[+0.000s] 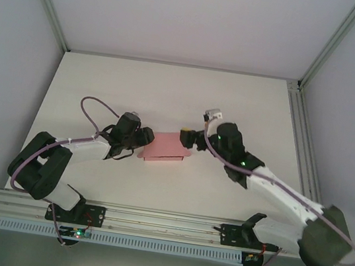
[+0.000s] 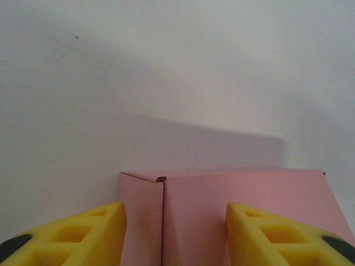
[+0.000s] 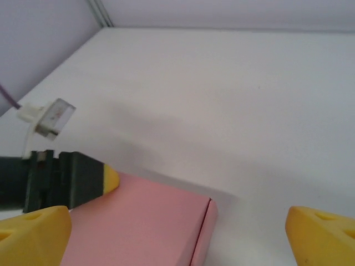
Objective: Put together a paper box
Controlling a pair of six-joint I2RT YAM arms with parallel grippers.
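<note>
We look down on a plain white table with a matte surface, enclosed left and right by pale grey walls and at the back by a light panel. Slim aluminium posts rise from its far corners, and a ribbed aluminium rail runs along the near edge. The light is soft and even, leaving faint shadows on the tabletop.

I see a white matte table with faint specks. Pale grey walls on both sides, aluminium posts at the far corners, slotted strip along the near edge.
</note>
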